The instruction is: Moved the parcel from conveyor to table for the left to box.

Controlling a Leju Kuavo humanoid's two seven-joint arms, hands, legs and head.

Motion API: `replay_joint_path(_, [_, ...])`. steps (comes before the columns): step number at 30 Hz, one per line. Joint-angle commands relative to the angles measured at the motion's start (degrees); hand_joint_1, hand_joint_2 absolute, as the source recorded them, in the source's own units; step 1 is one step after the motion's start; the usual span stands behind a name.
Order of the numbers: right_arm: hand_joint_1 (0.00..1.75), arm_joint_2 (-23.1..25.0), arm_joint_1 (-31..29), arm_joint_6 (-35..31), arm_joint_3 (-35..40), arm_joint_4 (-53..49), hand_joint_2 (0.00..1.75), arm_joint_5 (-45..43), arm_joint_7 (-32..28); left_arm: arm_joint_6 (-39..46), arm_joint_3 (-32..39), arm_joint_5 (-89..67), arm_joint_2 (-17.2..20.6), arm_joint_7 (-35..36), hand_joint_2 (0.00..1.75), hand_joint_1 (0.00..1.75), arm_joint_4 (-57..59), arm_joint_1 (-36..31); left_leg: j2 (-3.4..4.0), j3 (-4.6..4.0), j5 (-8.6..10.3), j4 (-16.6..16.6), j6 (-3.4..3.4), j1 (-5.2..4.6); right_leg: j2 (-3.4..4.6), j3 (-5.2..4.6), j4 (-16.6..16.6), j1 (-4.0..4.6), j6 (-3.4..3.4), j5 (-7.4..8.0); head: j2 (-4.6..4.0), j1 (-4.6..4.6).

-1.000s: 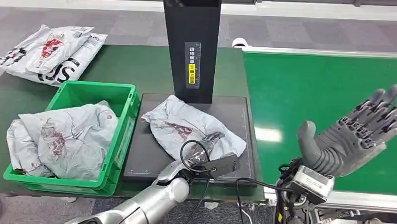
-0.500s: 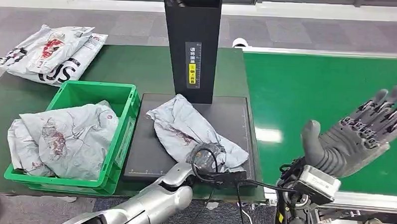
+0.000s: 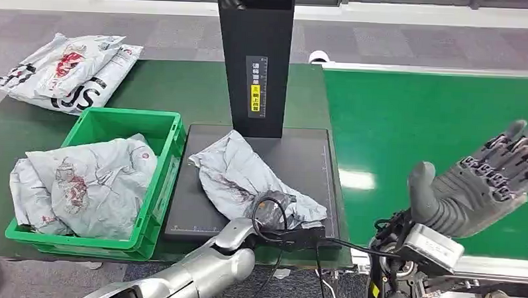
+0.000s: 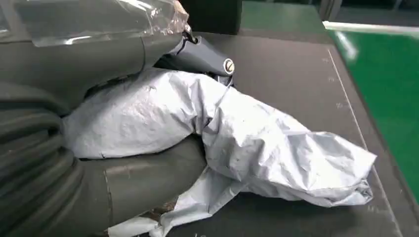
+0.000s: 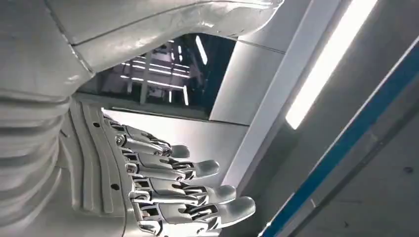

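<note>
Left wrist view showed the left hand (image 4: 99, 163) gripping the crinkled grey plastic parcel (image 4: 257, 143) on the flat black platform (image 4: 296, 79); the right hand (image 3: 475, 189) stayed empty, fingers spread.

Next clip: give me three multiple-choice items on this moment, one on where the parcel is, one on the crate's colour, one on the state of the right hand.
1. Where is the parcel that the left hand grips?
A. on the black platform
B. in the crate
C. on the conveyor

2. What colour is the crate?
A. blue
B. green
C. grey

3. What is the state of the right hand?
A. holding a parcel
B. closed in a fist
C. open, holding nothing

Answers: 1 A, it lies on the black platform below the scanner column; 2 B, its walls are green; 3 C, its fingers are spread above the conveyor with nothing in them.
</note>
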Motion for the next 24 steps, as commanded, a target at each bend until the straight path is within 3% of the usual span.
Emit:
replay_joint_path(1, [0.00, 1.3, 0.2, 0.1, -4.7, -3.1, 1.75, 2.0, 2.1, 15.9, 4.9, 2.5, 2.6, -7.7, 1.75, 1.75, -3.1, -9.4, -0.05, -0.12, 0.01, 0.1, -0.01, 0.05, -0.09, -0.08, 0.0, 0.06, -0.04, 0.00, -0.02, -0.02])
replay_joint_path(3, [0.00, 1.3, 0.8, 0.1, -5.0, -3.5, 1.75, 2.3, 1.9, 18.0, 7.7, -2.3, 6.2, -6.3, 1.75, 1.75, -11.5, -11.2, -0.10, -0.21, 0.04, 0.1, -0.01, 0.06, -0.14, -0.15, 0.1, 0.07, -0.04, 0.01, 0.00, 0.00])
replay_joint_path(6, [0.00, 1.3, 2.0, 0.1, -5.8, -3.0, 1.75, 1.2, -0.8, 17.1, 14.5, -12.6, 13.2, -1.2, 1.75, 1.75, -32.0, -8.1, 0.06, -0.10, 0.05, 0.0, -0.04, 0.04, 0.02, -0.11, 0.1, 0.05, -0.06, 0.05, -0.02, 0.00])
replay_joint_path(8, [0.00, 1.3, 2.3, 0.1, -6.1, -2.7, 1.75, 0.5, -1.8, 13.5, 17.5, -15.2, 15.7, -0.2, 1.75, 1.75, -39.9, -6.2, 0.16, 0.00, 0.03, 0.0, -0.05, 0.04, 0.09, -0.04, 0.0, 0.06, -0.07, 0.07, -0.02, 0.00])
replay_joint_path(12, [0.00, 1.3, 2.2, 0.1, -5.8, -2.5, 1.75, 1.0, -1.8, 14.6, 20.0, -16.9, 16.3, -1.3, 1.75, 1.75, -43.3, -4.6, 0.20, 0.14, 0.02, -0.1, -0.05, 0.05, 0.12, 0.05, 0.0, 0.07, -0.09, 0.06, -0.02, -0.02])
replay_joint_path(17, [0.00, 0.3, 2.6, 0.1, -5.5, -2.9, 1.75, 1.2, -1.8, 14.0, 29.0, -18.5, 19.4, -3.0, 1.75, 1.75, -57.7, -3.4, 0.27, -0.01, 0.00, 0.0, -0.04, 0.09, 0.21, -0.10, 0.1, 0.09, -0.07, 0.06, 0.00, 0.00])
replay_joint_path(24, [0.00, 0.1, 2.8, 0.1, -5.4, -3.0, 1.75, 1.0, -1.8, 12.2, 29.9, -18.1, 19.9, -3.2, 1.75, 1.75, -59.5, -3.5, 0.13, 0.08, 0.04, -0.1, -0.04, 0.08, 0.08, 0.04, 0.0, 0.08, -0.07, 0.04, 0.00, 0.00])
